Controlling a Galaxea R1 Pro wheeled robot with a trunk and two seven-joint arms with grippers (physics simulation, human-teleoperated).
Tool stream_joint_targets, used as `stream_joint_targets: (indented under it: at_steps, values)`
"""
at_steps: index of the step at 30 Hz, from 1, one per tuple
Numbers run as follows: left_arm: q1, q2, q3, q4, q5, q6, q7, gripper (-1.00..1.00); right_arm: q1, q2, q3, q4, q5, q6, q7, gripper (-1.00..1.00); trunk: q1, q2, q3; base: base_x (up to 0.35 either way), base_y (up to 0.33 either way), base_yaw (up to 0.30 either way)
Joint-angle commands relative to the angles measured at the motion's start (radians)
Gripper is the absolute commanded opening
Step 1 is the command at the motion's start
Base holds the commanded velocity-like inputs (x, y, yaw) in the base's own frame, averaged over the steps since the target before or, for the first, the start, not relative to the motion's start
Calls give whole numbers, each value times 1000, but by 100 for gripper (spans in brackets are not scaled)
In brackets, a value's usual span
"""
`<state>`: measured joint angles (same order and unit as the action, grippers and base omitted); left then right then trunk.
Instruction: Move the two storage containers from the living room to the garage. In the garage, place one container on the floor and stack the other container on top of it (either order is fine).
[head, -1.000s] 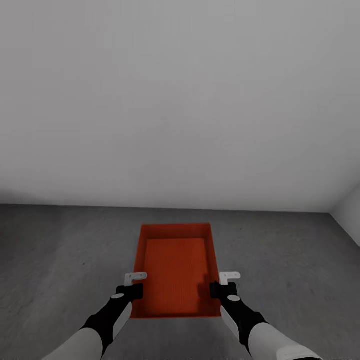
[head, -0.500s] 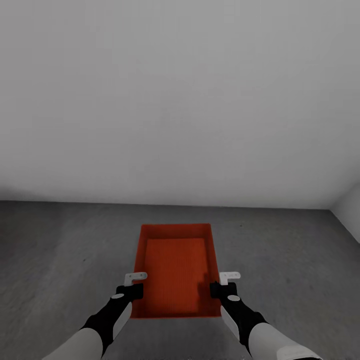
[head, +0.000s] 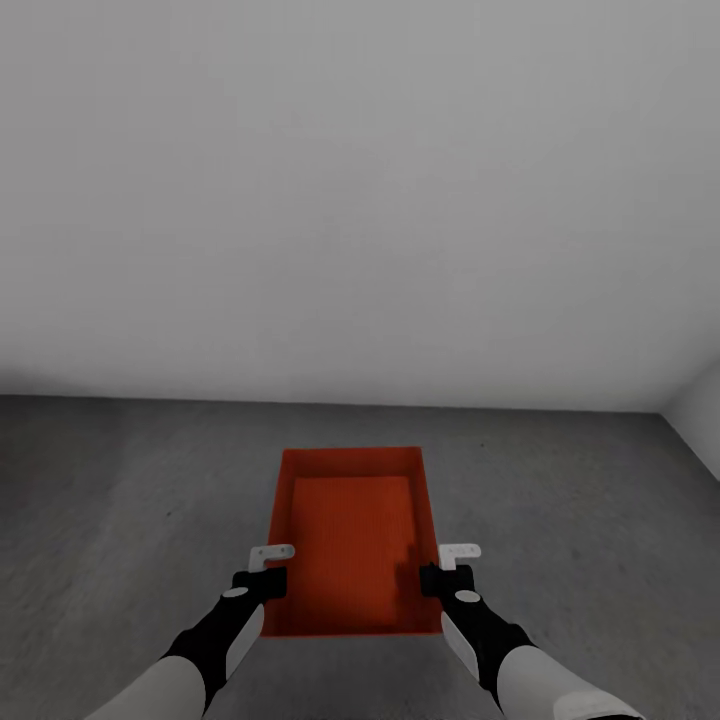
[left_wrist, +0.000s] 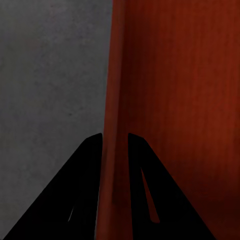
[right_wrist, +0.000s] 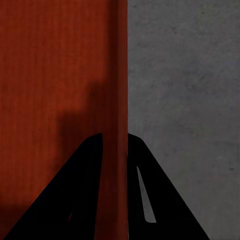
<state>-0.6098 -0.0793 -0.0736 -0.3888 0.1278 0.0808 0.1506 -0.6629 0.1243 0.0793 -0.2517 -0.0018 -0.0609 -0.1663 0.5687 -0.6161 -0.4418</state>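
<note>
1 orange-red storage container (head: 352, 540), a lidless rectangular bin with low walls and a finely ribbed bottom, sits in the middle of the head view, held between 2 robot arms over a mottled dark grey concrete floor (head: 120, 500). No brand, label or writing can be read on the bin, the arms or the room. Whether the bin rests on the floor or hangs just above it cannot be told.

The left tool (head: 262, 580) grips the bin's left long wall near its close end. In the left wrist view the left tool (left_wrist: 115, 145) has its 2 black fingers (left_wrist: 85, 185) closed narrowly on either side of that thin wall, 1 finger inside the storage container (left_wrist: 180, 100) and 1 outside over the floor (left_wrist: 50, 75).

The right tool (head: 442, 578) grips the opposite long wall in the same manner. In the right wrist view the right tool (right_wrist: 115, 145) has its 2 black fingers (right_wrist: 85, 185) pinched on the wall, 1 inside the storage container (right_wrist: 50, 75) and 1 outside above the floor (right_wrist: 185, 100). A soft shadow falls on the ribbed bottom near the inner finger.

Beyond the bin, a plain white-grey wall (head: 360, 200) rises from the floor, and 1 second wall (head: 700, 420) meets it at a corner on the right.
</note>
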Motion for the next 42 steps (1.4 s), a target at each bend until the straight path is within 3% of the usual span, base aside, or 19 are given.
stream_joint_targets:
  at_steps: [1, 23, 42]
  values:
    - [-1, 12, 0, -30, -4, -29, 14, -100, 0, -3, 12, 5, -11, -2, -8, -100, 0, -1, -2, 0, 0, 0]
    - [-1, 12, 0, -30, -4, -29, 14, -100, -1, -3, 11, 5, -12, -1, -9, -100, 0, -1, -3, 0, 0, 0]
    - [-1, 12, 0, -30, -4, -28, 14, -100, 0, -3, 11, 5, -12, -2, -9, -100, 73, -134, -63, 0, 0, 0]
